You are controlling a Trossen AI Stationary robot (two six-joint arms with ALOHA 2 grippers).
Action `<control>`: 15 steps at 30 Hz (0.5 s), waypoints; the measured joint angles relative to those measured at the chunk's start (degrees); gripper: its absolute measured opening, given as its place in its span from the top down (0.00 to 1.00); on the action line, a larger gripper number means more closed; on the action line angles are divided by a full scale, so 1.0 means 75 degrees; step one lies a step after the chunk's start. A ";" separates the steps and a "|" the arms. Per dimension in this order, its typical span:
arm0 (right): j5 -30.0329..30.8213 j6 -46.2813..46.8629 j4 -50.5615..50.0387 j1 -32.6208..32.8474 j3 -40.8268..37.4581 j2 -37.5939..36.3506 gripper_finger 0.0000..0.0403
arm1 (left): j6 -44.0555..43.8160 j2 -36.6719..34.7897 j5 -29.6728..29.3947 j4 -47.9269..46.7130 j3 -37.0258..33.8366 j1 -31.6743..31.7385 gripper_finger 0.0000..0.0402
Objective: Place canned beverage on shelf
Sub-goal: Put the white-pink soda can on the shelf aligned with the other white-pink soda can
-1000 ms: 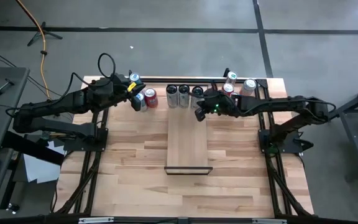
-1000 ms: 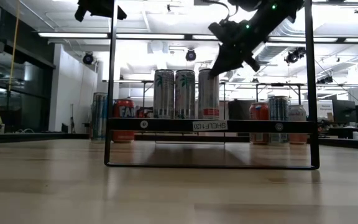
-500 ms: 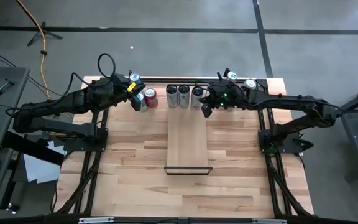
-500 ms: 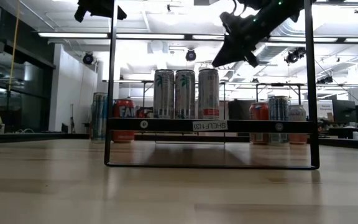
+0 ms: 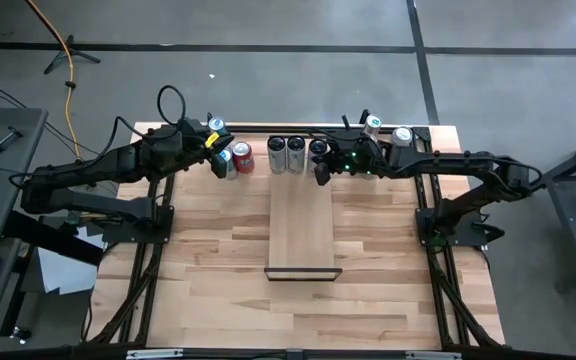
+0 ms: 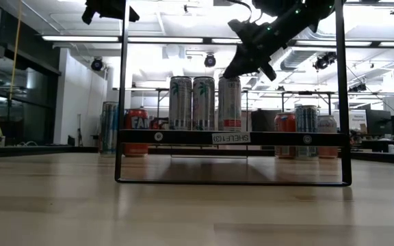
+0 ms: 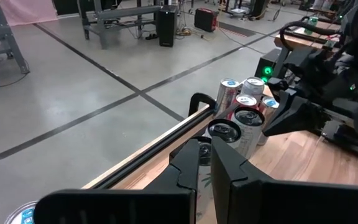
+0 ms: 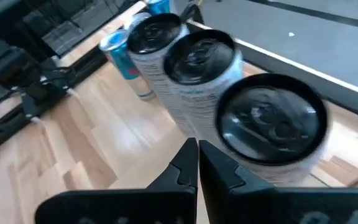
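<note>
Jaws together on both, the right gripper [image 5: 320, 176] hovers by three cans [image 5: 295, 155] on the shelf [image 5: 301, 230], partly hiding one, left gripper [image 5: 217, 150] waiting far left.

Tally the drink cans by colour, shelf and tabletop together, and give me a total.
Tall silver cans with dark tops, on the shelf: 3
Red cans: 2
Other pale cans: 5
Total: 10
</note>
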 joint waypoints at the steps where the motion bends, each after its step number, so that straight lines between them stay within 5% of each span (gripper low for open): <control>1: 0.0074 0.0004 -0.0052 -0.0003 0.0000 -0.0001 1.00 | 0.0000 -0.0001 0.0000 -0.0003 0.0000 0.0000 1.00; 15: 0.0861 -0.0009 -0.1194 -0.0006 0.0000 -0.0346 1.00 | 0.0000 -0.0001 0.0000 -0.0003 0.0000 0.0000 1.00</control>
